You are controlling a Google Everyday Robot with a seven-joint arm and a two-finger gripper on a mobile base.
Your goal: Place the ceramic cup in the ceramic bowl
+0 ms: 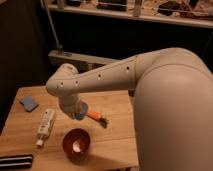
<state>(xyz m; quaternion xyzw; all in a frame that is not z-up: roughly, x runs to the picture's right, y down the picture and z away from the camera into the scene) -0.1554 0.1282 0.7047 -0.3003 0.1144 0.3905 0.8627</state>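
My gripper (78,113) hangs from the white arm's wrist over the middle of the wooden table (115,145). It is shut on the ceramic cup (83,109), a small light-blue cylinder that shows at the fingers' right side. The ceramic bowl (76,142), round, reddish-brown and glossy, stands on the table just below and in front of the gripper. The cup is above the bowl's far rim and apart from it. Most of the fingers are hidden behind the wrist.
An orange carrot (95,116) lies right of the gripper. A white bottle (45,125) lies to the left, with a flat blue square pad (29,103) beyond it. A dark flat object (15,161) sits at the front-left corner. The big white arm fills the right side.
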